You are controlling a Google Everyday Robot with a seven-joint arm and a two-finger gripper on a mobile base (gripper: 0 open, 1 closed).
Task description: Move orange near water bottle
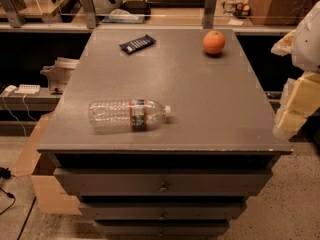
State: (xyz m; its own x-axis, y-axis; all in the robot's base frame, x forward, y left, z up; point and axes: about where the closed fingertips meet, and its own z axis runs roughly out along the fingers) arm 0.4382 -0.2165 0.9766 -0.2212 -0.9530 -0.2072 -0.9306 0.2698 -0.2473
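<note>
A grey desk with drawers stands before cluttered shelves. The orange sits near its far right corner. The water bottle lies on its side toward the near left edge. The gripper hangs just off the right edge, well apart from the orange; it is spread wide open.

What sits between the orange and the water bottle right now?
Nothing: in the camera view only bare cabinet top separates the orange from the water bottle. The snack wrapper lies off that line; the gripper hangs at the right edge.
</note>
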